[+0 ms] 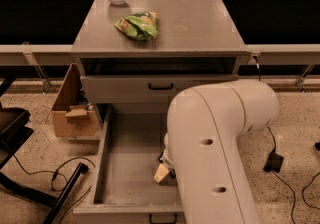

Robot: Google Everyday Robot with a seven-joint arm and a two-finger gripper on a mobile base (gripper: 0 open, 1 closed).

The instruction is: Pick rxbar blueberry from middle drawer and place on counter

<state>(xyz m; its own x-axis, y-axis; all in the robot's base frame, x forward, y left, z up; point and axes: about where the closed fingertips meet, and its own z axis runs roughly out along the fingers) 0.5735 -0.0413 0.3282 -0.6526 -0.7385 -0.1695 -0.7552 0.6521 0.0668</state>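
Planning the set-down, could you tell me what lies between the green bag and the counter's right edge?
Only bare counter, seen in the camera view; the gripper is down inside the open drawer.

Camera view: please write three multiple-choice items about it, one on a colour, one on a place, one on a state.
1. The bag on the counter is: A. green; B. red; C. blue.
2. The gripper is: A. over the bag; B. low inside the drawer; C. resting on the counter.
3. The drawer is: A. shut; B. taken out; C. pulled open.
Key: 1 A, the wrapper is green. 2 B, it shows below the arm, over the drawer floor. 3 C, its floor and walls are in view.
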